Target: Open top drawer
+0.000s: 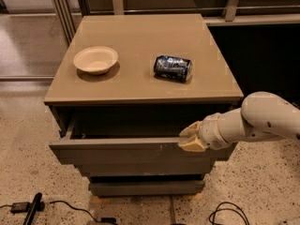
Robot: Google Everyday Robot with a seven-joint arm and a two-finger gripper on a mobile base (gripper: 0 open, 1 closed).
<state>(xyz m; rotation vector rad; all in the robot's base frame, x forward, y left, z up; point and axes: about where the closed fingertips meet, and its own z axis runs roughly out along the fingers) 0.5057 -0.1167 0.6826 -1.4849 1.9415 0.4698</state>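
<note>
Gripper [191, 138] sat at the right end of the top drawer [117, 150], its tan fingers [190, 129] straddling the front's upper edge, one on the inside and one on the outer face (opening, releasing the slab). White arm [262, 118] reached in from the right. The top drawer stood partway out of the cabinet [140, 95], its front well forward of the cabinet top's edge, with a dark gap showing the interior behind it. The lower drawer fronts [145, 187] sat closed below and set back. On top were a pale bowl [95, 60] at left and a dark can [172, 68] on its side at right, well apart. A cable [225, 212] lay on the floor.

Judgement: the opening looked largely done. What was left was to finish letting go. How far the drawer could travel could not be told.
</note>
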